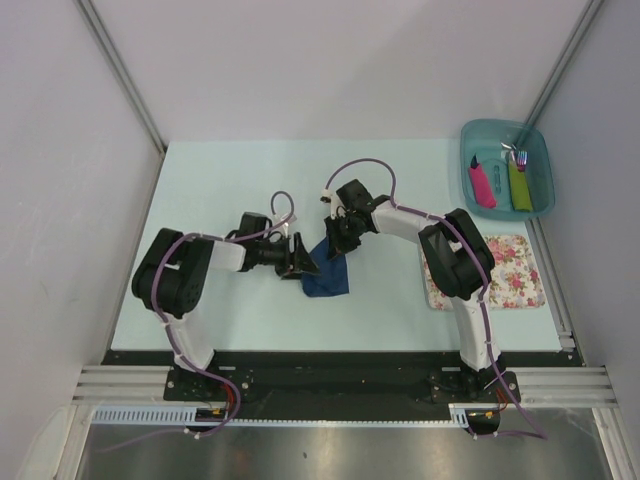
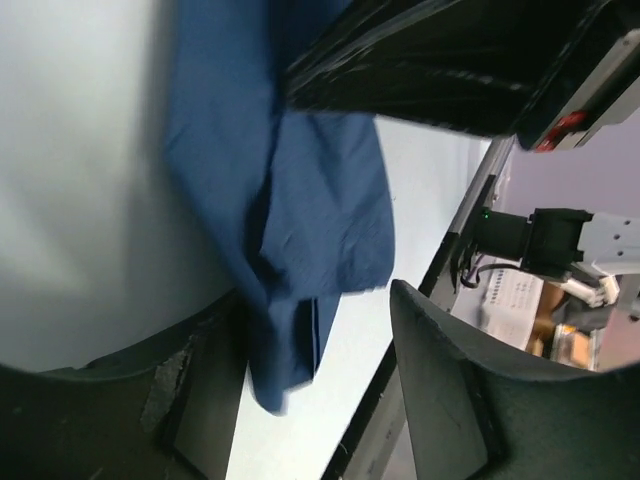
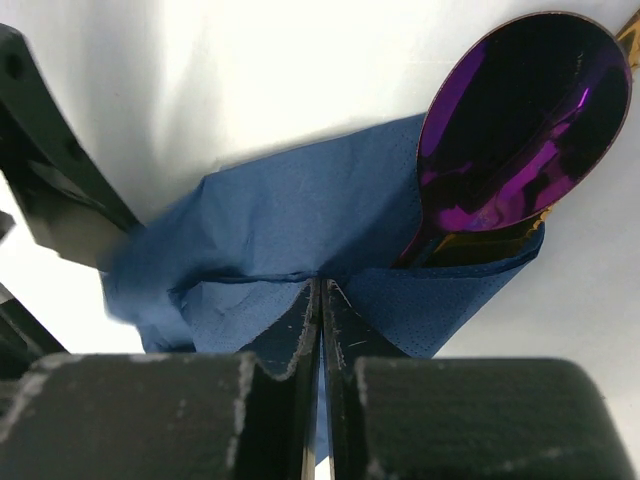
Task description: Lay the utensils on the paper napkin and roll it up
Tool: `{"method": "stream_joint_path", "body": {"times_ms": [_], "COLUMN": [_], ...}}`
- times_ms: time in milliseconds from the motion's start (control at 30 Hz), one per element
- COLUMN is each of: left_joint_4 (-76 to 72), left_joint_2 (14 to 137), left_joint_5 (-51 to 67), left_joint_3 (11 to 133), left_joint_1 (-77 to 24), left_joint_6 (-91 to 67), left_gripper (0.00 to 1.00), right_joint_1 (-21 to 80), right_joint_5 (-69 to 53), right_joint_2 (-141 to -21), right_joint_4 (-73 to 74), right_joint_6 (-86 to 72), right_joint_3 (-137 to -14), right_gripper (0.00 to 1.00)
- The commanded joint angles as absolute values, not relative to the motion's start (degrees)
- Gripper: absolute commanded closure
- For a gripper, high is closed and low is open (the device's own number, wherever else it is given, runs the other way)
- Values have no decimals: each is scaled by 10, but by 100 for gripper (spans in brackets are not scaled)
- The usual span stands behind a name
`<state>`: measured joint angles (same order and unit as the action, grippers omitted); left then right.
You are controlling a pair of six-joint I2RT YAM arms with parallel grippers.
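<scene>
The paper napkin (image 1: 328, 278), dark navy, lies crumpled mid-table between my two grippers. My right gripper (image 3: 322, 290) is shut on a folded edge of the paper napkin (image 3: 300, 220). The purple-bowled spoon (image 3: 520, 120) pokes out of the fold on the right, with a shiny gold utensil (image 3: 480, 246) under it. In the top view my right gripper (image 1: 336, 244) sits on the napkin's far corner. My left gripper (image 1: 303, 265) is at its left edge. My left gripper (image 2: 312, 300) is open, and a loose napkin corner (image 2: 285, 360) hangs between its fingers beside the left one.
A teal bin (image 1: 545, 185) at the back right holds cutlery rolled in pink and green napkins (image 1: 518, 185). A floral mat (image 1: 505, 275) lies at the right, partly under my right arm. The right arm's black body (image 2: 450, 70) fills the top of the left wrist view.
</scene>
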<state>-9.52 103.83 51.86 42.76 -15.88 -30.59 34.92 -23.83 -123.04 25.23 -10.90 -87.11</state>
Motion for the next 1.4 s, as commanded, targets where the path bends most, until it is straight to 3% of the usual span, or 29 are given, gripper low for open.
{"method": "stream_joint_path", "body": {"times_ms": [0,300,567,600,800,1000,1367], "left_joint_4": [-153,-98,-43,-40,-87,-140,-255], "left_joint_2": [1076,1098,1027,1022,977,954,1026], "left_joint_5": [469,441,454,454,487,510,477], "left_joint_3": [462,503,426,413,381,401,429], "left_joint_1": [-187,-178,-139,-134,-118,-155,-243], "left_joint_6": [-298,-263,-258,-259,-303,-368,-474], "left_gripper": [36,36,44,46,77,97,99], "right_joint_1": [363,363,362,361,362,362,363], "right_joint_5": [-195,-197,-192,-192,-194,-198,-201], "right_joint_2": [-1281,-1280,-1279,-1279,-1277,-1278,-1276], "right_joint_4": [258,257,253,252,244,242,238], "right_joint_6": [-98,-101,-100,-99,-103,-107,-112], "right_joint_3": [-856,-854,-853,-853,-845,-846,-844], "right_gripper": [95,95,95,95,95,95,95]}}
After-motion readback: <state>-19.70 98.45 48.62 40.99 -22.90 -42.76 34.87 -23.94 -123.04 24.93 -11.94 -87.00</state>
